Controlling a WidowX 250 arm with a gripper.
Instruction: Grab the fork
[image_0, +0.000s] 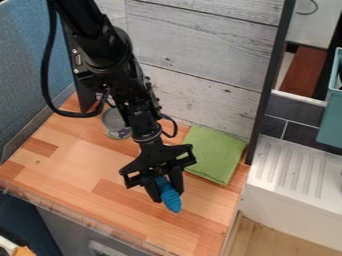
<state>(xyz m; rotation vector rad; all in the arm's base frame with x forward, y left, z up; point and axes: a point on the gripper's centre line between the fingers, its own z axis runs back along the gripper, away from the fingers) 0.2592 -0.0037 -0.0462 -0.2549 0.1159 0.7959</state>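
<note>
The gripper (168, 191) hangs over the front middle part of the wooden counter (87, 172), shut on a blue ribbed object (171, 199). That object lies between the two black fingers, its rounded tip sticking out toward the counter's front edge, its upper end partly hidden by the gripper. Its shape is not clearly that of a fork, so I cannot tell if it is one. Whether its tip touches the counter is also unclear.
A green folded cloth (215, 155) lies right of the arm, near the back panel. Behind the arm, at left, stands a round clear or metal container (115, 122). A white ridged drainboard (300, 167) and a teal bin (330, 120) are at the right.
</note>
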